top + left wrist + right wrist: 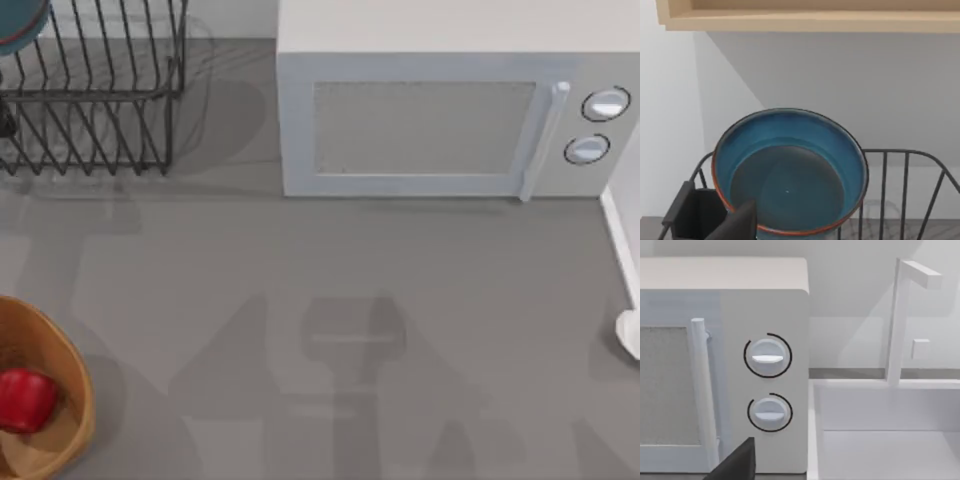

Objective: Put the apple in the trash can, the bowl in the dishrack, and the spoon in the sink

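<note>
The left gripper (pixel 738 223) appears as a dark wedge-shaped tip. Its wrist is held about level and aimed toward the ten o'clock corner of the table (pixel 330 260). The right gripper (pixel 736 462) appears as a similar dark wedge, its wrist also about level and aimed toward the two o'clock side.

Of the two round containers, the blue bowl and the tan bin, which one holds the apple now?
The trash can, the tan bin at the table's left edge, holds the red apple. The bowl, blue inside, stands empty in the dishrack.
</note>
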